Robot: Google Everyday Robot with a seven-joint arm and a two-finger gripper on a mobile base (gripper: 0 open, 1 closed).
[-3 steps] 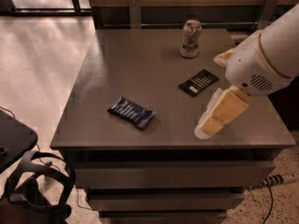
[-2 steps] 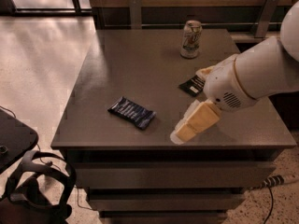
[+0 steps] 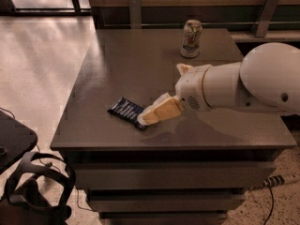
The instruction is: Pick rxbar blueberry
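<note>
The rxbar blueberry (image 3: 125, 110), a small flat bar in a dark blue wrapper with pale lettering, lies on the grey table (image 3: 140, 60) near its front left. My gripper (image 3: 149, 117) reaches in from the right on a white arm, and its cream tip covers the bar's right end. Whether the tip touches the bar cannot be told.
A soda can (image 3: 191, 39) stands upright at the back of the table. The white arm (image 3: 243, 83) covers the table's right side. A dark headset-like object (image 3: 35, 184) lies on the floor at the lower left. Drawers sit under the table's front edge.
My gripper has moved left across the table, from the right front side to the right end of the blue bar. The arm now hides the black flat packet.
</note>
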